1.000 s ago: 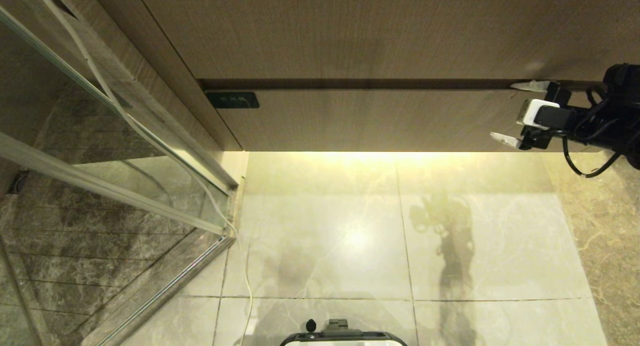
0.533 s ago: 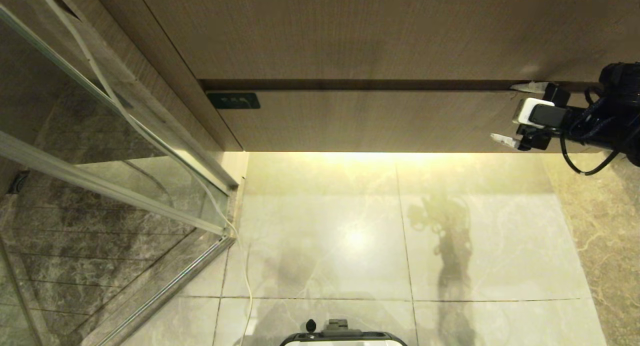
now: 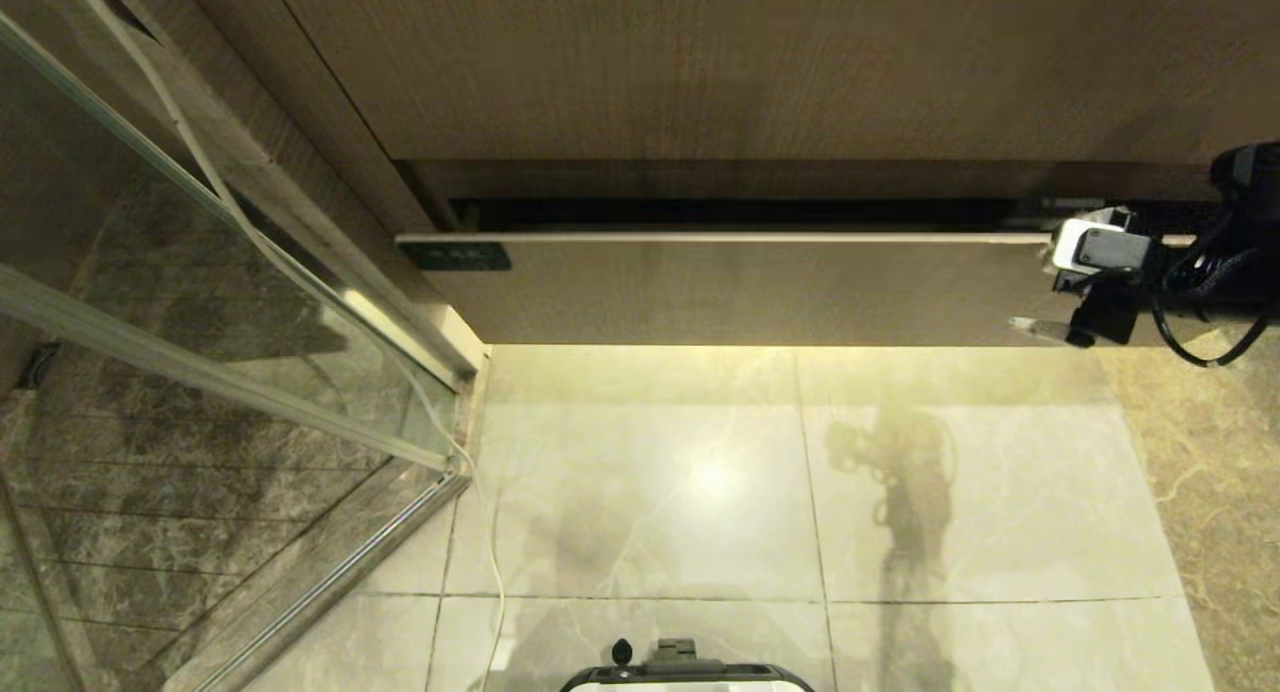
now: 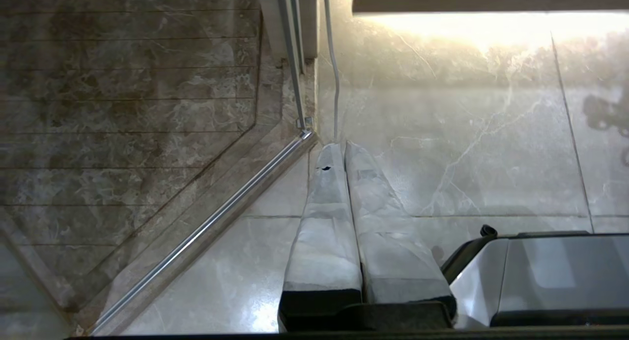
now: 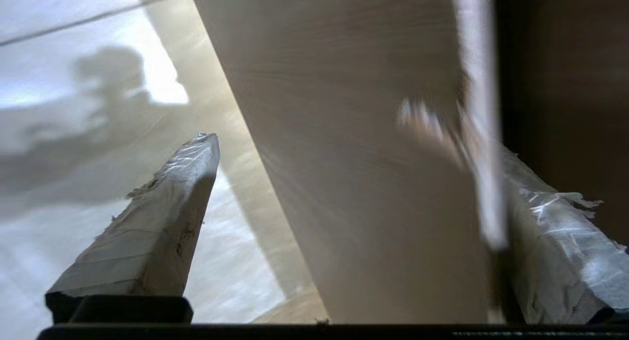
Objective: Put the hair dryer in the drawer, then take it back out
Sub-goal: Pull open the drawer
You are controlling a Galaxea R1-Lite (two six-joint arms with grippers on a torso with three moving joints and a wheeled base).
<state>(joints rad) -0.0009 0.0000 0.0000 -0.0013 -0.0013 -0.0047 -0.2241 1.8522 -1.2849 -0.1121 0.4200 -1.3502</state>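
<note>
Two grippers show. The right gripper [image 3: 1068, 277] stands wide open astride the right end of the drawer [image 3: 740, 287] front, one finger hooked behind its top edge, one in front; the drawer is slightly open. The left gripper [image 4: 344, 148] hangs closed over the pale marble floor [image 3: 680, 472] beside a glass shower screen [image 3: 200, 302]. No hair dryer shows.

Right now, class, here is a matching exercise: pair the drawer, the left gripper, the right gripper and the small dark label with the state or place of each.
Things:
1. drawer
2. left gripper
3. right gripper
4. small dark label

States or places:
A. fingers pressed together, above the floor tiles
B. on the drawer front's left corner
C. pulled slightly out, dark gap behind
D. fingers wide apart, straddling the drawer front's right end

Pairs: 1-C, 2-A, 3-D, 4-B
</note>
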